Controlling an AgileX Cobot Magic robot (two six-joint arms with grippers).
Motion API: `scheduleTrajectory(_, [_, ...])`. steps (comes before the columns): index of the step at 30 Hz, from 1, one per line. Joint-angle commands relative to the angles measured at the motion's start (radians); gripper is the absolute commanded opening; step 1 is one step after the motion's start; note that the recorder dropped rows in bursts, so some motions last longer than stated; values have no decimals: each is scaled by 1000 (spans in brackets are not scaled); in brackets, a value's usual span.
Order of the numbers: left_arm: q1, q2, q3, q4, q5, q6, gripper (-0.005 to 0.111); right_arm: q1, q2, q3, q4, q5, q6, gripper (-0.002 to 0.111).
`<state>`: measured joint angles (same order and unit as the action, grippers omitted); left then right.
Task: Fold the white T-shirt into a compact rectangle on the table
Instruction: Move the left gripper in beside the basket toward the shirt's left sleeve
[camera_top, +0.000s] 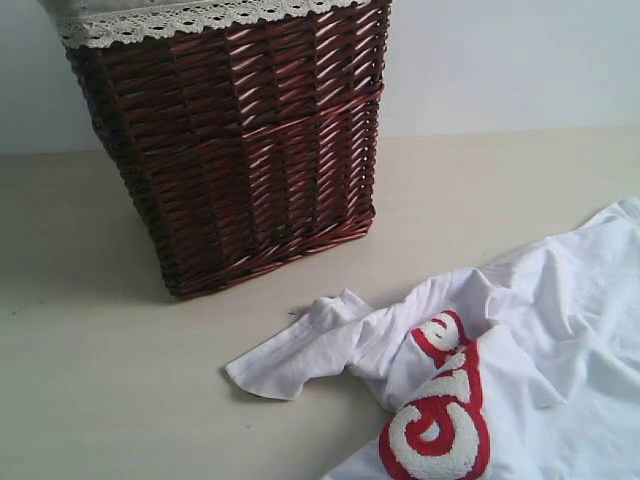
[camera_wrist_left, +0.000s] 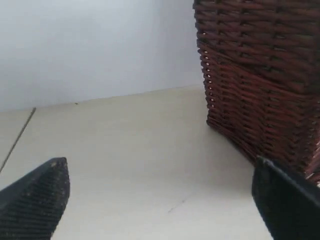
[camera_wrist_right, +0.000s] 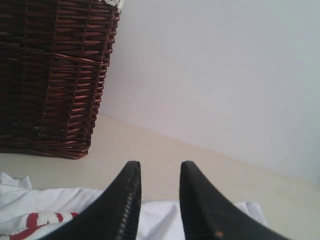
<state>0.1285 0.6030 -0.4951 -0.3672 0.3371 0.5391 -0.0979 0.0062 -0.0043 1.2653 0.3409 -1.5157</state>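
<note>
T-shirt (camera_top: 560, 330), white and crumpled, lies unfolded on the cream table (camera_top: 100, 380) at the lower right of the exterior view, running off that picture's right and bottom edges. One short sleeve (camera_top: 300, 355) stretches out to the left, flat on the table. A red band with fuzzy white letters (camera_top: 440, 420) curls across the rumpled front (too bunched to read).

A dark red-brown wicker basket (camera_top: 250, 150) with a white lace trim (camera_top: 180, 20) stands upright behind the shirt, near the sleeve but apart from it.

In the left wrist view the left gripper (camera_wrist_left: 160, 162) has its jaws spread wide with only bare table between them, and the basket is close by one finger. In the right wrist view the right gripper (camera_wrist_right: 160, 164) has its jaws a narrow gap apart, gripping nothing (table and white cloth show through the gap), and it hangs over the shirt.
</note>
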Motion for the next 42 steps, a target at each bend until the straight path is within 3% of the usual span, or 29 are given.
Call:
scheduleTrajectory(1, [3, 278, -230, 12, 228, 77, 94, 0, -3, 4, 0, 7, 1, 29])
scheduleTrajectory(5, [0, 427, -328, -9, 494, 77, 94, 0, -3, 4, 0, 5, 1, 29])
scheduleTrajectory(12, [0, 588, -331, -434, 500, 22, 94, 0, -3, 4, 0, 5, 1, 29])
scheduleTrajectory(18, [0, 642, -331, -662, 478, 30, 94, 0, -3, 4, 0, 5, 1, 29])
scheduleTrajectory(22, [0, 694, -331, -715, 415, 35, 94, 0, -3, 4, 0, 5, 1, 29])
scheduleTrajectory(25, [-1, 776, -331, -789, 441, 46, 94, 0, -3, 4, 0, 5, 1, 29])
scheduleTrajectory(27, [-22, 836, -331, -902, 543, 230, 94, 0, -3, 4, 0, 5, 1, 29])
scheduleTrajectory(29, [-55, 888, -331, -979, 688, 525, 94, 0, -3, 4, 0, 5, 1, 29])
scheduleTrajectory(30, [-77, 904, -331, -987, 784, 658, 94, 0, -3, 4, 0, 5, 1, 29])
scheduleTrajectory(32, [-118, 913, -331, -965, 884, 775, 94, 0, -3, 4, 0, 5, 1, 29])
scheduleTrajectory(39, [-199, 836, -331, -802, 884, 801, 94, 0, -3, 4, 0, 5, 1, 29])
scheduleTrajectory(42, [-199, 793, -331, -811, 789, 818, 94, 0, -3, 4, 0, 5, 1, 29])
